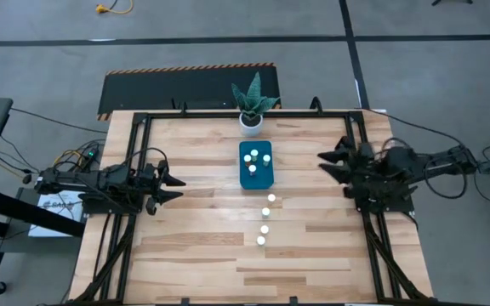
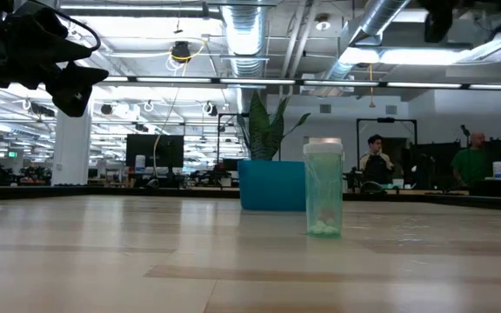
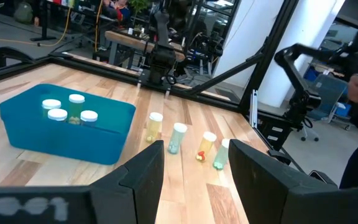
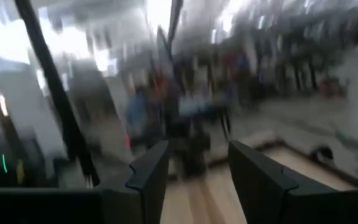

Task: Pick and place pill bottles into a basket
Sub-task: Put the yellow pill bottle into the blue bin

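The teal basket (image 1: 257, 176) stands at the table's middle, with four white-capped pill bottles (image 1: 253, 155) upright inside it; it also shows in the left wrist view (image 3: 67, 134). Several more pill bottles (image 1: 266, 212) stand upright in a row on the table just near of the basket; they also show in the left wrist view (image 3: 177, 137). In the low view one bottle (image 2: 323, 187) stands in front of the basket (image 2: 268, 187). My left gripper (image 1: 175, 187) is open and empty at the table's left. My right gripper (image 1: 328, 165) is open and empty at the table's right.
A white pot with a green plant (image 1: 251, 119) stands at the far edge, right behind the basket. Black frame rails (image 1: 139, 161) run along the table's left and right sides. Bare wood lies between each gripper and the bottles. People sit in the room behind (image 2: 375, 156).
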Controlling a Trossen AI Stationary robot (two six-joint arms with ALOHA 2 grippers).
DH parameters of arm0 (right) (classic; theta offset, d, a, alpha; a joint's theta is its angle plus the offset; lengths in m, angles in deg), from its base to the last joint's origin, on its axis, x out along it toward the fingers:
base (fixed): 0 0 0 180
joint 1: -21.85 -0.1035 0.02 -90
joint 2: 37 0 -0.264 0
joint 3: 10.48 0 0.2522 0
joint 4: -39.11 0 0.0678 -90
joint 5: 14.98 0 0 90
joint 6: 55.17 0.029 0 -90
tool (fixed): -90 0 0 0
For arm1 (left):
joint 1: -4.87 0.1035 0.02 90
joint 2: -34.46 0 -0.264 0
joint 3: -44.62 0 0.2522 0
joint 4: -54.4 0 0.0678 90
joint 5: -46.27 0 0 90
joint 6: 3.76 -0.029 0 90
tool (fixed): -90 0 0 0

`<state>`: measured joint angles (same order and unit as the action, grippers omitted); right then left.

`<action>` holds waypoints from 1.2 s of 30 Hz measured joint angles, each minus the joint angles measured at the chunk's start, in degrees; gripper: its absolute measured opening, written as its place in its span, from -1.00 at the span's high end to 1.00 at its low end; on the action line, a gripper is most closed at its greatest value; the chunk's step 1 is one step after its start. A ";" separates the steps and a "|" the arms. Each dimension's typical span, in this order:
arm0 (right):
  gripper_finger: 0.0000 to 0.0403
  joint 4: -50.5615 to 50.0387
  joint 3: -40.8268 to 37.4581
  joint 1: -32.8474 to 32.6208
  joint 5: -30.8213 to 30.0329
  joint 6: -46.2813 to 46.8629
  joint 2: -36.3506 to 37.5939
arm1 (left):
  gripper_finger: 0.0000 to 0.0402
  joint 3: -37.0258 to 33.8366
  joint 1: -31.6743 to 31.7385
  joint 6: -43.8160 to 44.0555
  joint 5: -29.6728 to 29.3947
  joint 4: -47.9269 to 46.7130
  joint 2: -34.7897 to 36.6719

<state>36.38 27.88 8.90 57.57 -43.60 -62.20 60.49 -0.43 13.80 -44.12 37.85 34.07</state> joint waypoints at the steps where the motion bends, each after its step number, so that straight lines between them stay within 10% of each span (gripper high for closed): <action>1: 0.20 -3.75 2.69 0.08 1.13 -0.82 -2.45 | 0.16 -0.02 0.00 0.00 0.00 0.00 0.02; 18: 0.04 -40.96 27.78 6.75 10.12 -9.95 -26.35 | 0.16 0.00 -0.02 0.00 0.00 0.00 0.00; 36: 0.08 -37.73 28.05 3.59 10.97 5.53 -51.98 | 0.16 -0.02 0.00 0.00 0.00 0.02 0.00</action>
<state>-1.35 55.92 12.49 68.54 -38.06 -114.18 60.47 -0.43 13.80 -44.12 37.87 34.07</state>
